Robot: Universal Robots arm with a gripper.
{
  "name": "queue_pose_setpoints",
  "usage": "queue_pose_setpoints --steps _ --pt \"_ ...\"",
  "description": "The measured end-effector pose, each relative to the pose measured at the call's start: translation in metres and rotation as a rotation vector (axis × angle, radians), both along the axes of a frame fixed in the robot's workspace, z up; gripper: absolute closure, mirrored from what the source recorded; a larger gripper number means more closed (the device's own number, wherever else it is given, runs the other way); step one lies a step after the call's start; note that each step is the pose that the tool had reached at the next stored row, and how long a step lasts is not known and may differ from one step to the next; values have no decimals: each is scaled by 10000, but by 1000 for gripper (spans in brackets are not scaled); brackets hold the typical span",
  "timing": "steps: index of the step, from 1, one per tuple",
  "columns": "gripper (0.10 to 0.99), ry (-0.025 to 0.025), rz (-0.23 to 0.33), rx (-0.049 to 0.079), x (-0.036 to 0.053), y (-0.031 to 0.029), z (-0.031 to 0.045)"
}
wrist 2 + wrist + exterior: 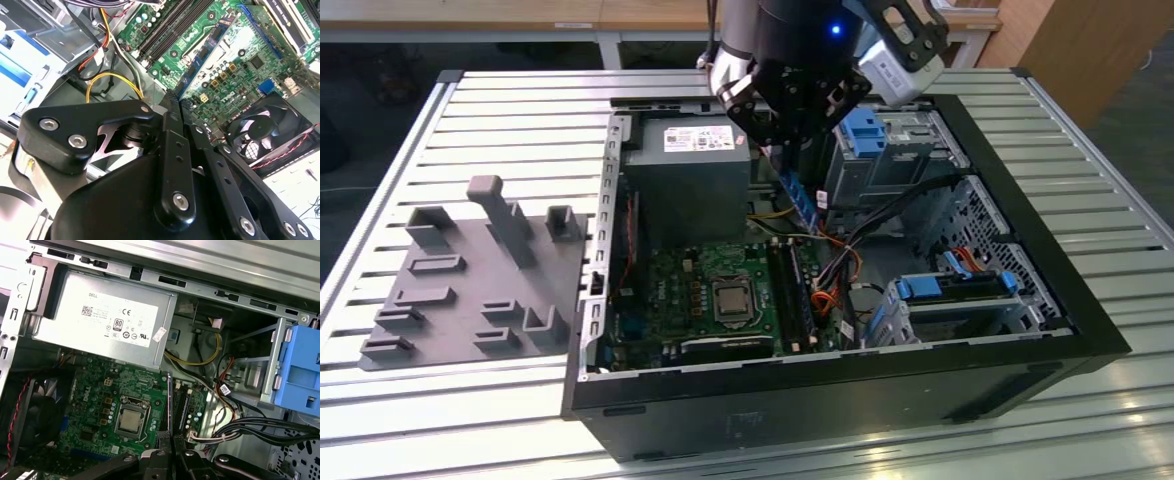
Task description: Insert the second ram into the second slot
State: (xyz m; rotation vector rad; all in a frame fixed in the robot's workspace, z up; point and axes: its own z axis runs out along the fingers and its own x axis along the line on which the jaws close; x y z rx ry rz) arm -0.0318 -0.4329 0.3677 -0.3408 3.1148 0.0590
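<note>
My gripper (782, 140) hangs over the open computer case and is shut on the second ram (795, 196), a thin blue stick held by its upper end. The stick points down toward the motherboard and hovers clear above it. In the second wrist view the ram (205, 52) runs out from the black fingertips (172, 107), with dark chips along its blue face. In the first wrist view it (169, 400) appears edge-on above the gripper (170, 440), beside the long dark ram slots (181, 401). Those slots (786, 285) lie next to the CPU socket (727, 300).
A grey power supply (687, 170) fills the case's far corner, close to the gripper. Blue drive-bay clips (865, 130) and loose cables (854, 215) sit on the exterior view's right. A black fan (262, 132) is on the board's edge. A grey fixture plate (474, 270) lies on the slatted table.
</note>
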Motion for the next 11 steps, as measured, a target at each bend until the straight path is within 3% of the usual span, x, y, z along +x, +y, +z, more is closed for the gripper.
queue_pose_setpoints --steps 11 --pt "953 0 -367 0 0 0 0"
